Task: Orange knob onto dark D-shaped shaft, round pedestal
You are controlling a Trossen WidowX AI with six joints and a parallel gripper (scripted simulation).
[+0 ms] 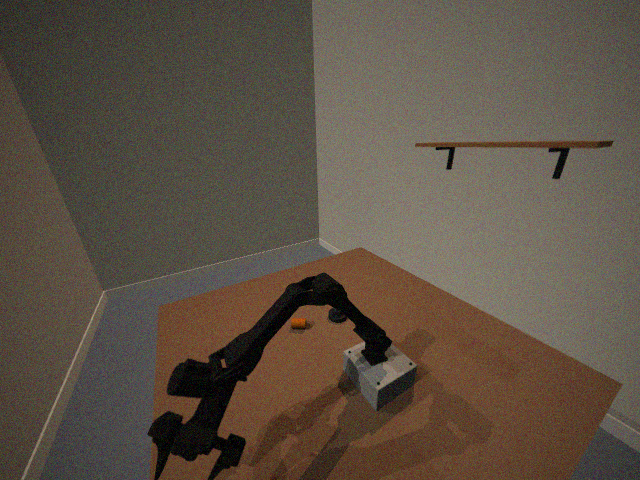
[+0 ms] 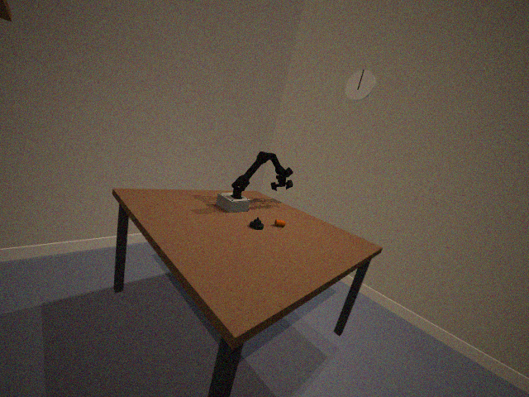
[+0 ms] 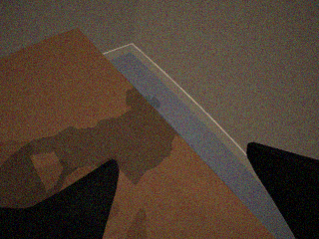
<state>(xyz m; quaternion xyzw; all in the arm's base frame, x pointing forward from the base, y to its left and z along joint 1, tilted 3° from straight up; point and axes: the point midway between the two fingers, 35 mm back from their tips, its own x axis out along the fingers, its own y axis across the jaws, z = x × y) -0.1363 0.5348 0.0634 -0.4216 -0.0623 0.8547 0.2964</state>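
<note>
The orange knob [image 1: 298,323] [image 2: 279,222] lies on its side on the table. The dark round pedestal [image 1: 337,316] [image 2: 256,226] stands a short way from it. Its shaft sticks up in the exterior view, and the arm partly covers it in the top view. My gripper [image 1: 184,476] [image 2: 282,188] [image 3: 182,158] is wide open and empty. It hangs high, well away from the knob and pedestal, with its fingers pointing outward. The wrist view shows neither knob nor pedestal. The shaft's flat side cannot be made out.
The arm stands on a grey box [image 1: 379,382] [image 2: 233,205] on the brown table [image 1: 465,341] [image 2: 239,273] [image 3: 45,85]. In the wrist view the table's edge runs diagonally below the gripper, with blue floor beyond. A wall shelf [image 1: 511,145] is far off.
</note>
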